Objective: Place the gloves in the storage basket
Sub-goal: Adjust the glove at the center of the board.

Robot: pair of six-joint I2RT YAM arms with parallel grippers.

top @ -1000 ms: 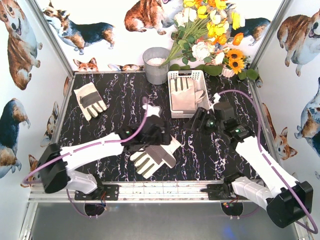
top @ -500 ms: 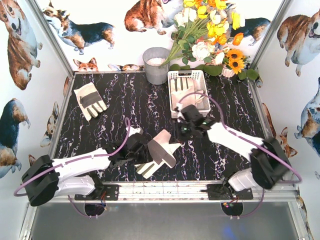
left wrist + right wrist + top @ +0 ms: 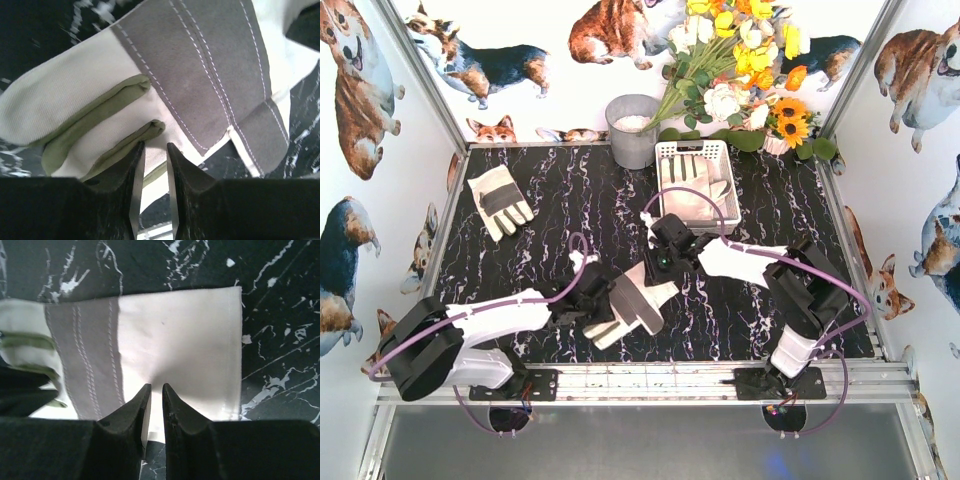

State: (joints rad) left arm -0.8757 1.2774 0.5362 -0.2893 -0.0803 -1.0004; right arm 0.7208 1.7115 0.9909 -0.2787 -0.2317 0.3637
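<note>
while both pincers are over it, the grey-panelled glove [image 3: 632,305] sits just in front of the storage basket [image 3: 692,149], long axis slanting — cuff toward the basket, fingers pointing away to the near left. the right gripper [image 3: 156,386] is pressed onto the cuff edge, the left gripper [image 3: 155,145] onto the finger end. a black marbled table [image 3: 550,200] lies beneath, with corgi-print walls [image 3: 380,100] around. other gloves [image 3: 688,195] lie inside the basket; another glove [image 3: 498,200] lies well left of it, a grey bucket [image 3: 632,130] just left — flowers [image 3: 740,60] behind.
</note>
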